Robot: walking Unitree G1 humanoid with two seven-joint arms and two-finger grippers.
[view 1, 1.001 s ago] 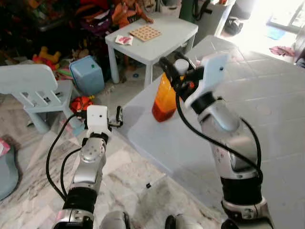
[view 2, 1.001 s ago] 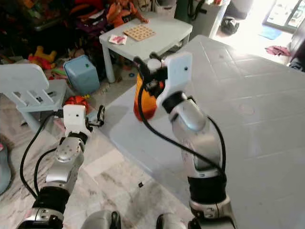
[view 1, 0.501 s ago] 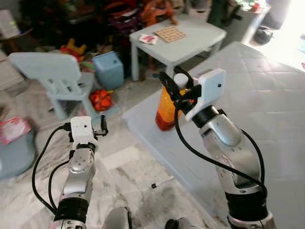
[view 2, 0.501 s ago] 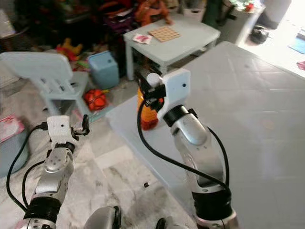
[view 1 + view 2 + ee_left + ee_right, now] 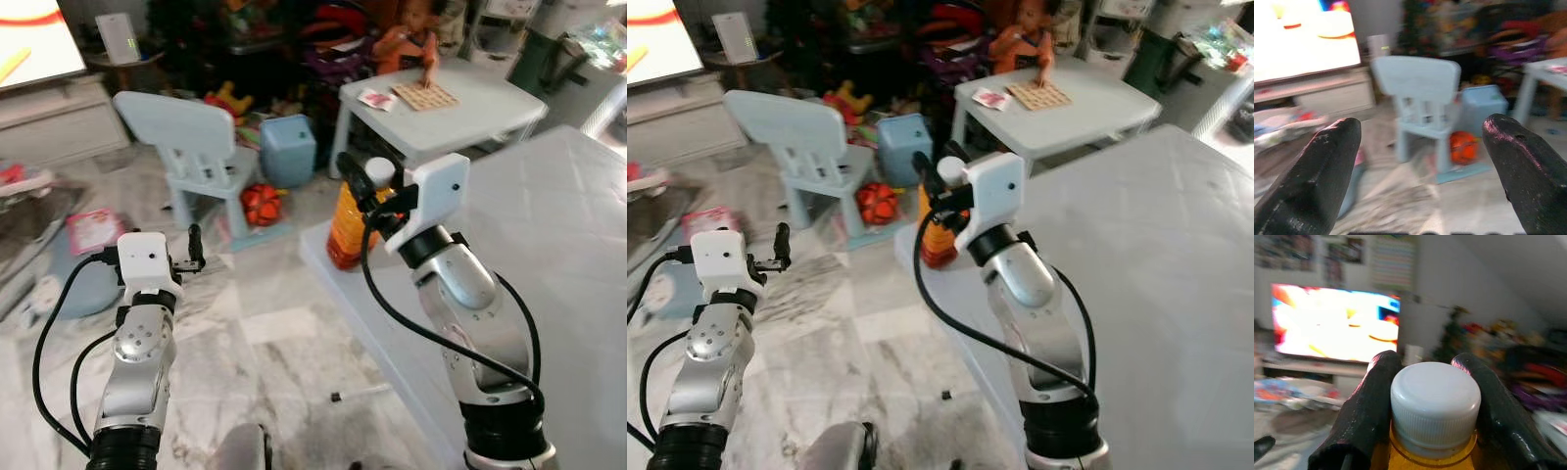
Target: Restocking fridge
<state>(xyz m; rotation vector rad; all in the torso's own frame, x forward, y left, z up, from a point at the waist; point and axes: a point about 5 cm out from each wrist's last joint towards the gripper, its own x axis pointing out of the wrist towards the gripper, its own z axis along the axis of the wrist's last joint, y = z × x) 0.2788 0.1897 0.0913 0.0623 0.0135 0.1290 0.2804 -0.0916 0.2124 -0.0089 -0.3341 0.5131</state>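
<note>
Camera panned; right end effector (image 5: 364, 186) still grips bottle (image 5: 345, 226) (neck).

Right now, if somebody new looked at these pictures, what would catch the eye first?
First, the orange bottle with its white cap, clamped at the neck by the right gripper above the edge of the grey table. Next, the left gripper held open over the marble floor, and the pale blue chair beyond it.

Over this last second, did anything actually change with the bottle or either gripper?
Both grippers have moved, and the camera has swung left, bringing the TV into view. The right gripper stays shut on the orange bottle below its white cap. The left gripper stays open and empty.
</note>
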